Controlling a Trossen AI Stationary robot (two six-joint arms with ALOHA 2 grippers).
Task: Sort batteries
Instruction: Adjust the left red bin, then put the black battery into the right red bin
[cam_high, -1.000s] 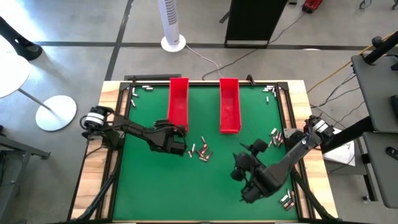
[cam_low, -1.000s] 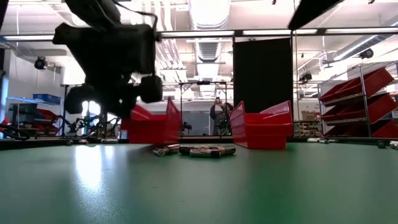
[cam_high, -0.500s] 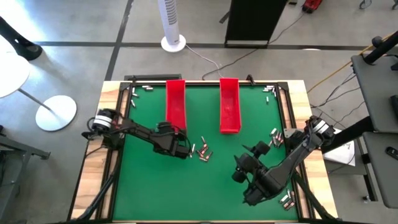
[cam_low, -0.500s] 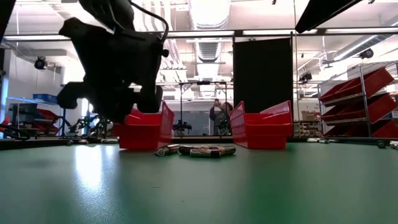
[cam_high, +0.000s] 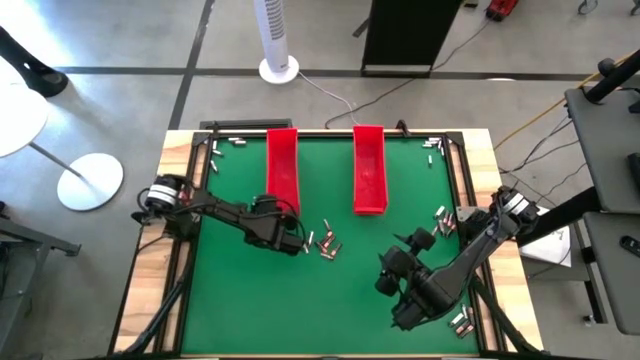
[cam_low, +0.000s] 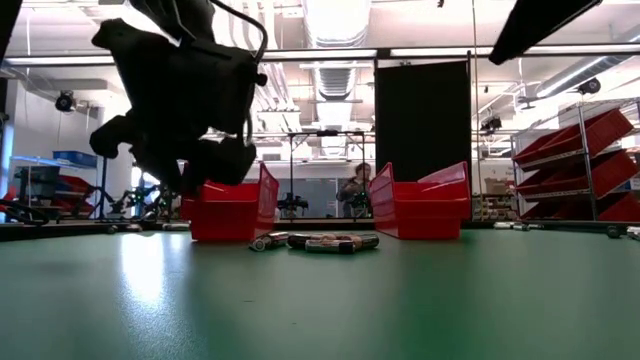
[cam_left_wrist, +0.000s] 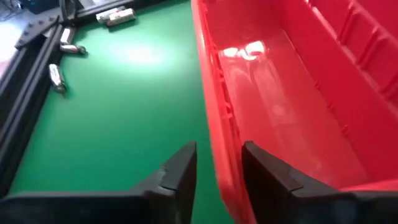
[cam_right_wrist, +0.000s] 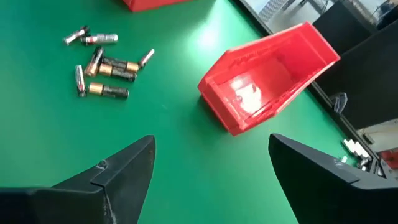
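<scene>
The left gripper hangs at the near end of the left red tray, its jaws released around the tray's side wall. The right gripper hovers with jaws wide apart, empty. The batteries lie on the green table between the arms.

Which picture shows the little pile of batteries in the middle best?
The right wrist view: the batteries lie in a loose cluster, several of them touching. The high view shows tiny specks, the low view a flat row, and the left wrist view misses this pile.
</scene>
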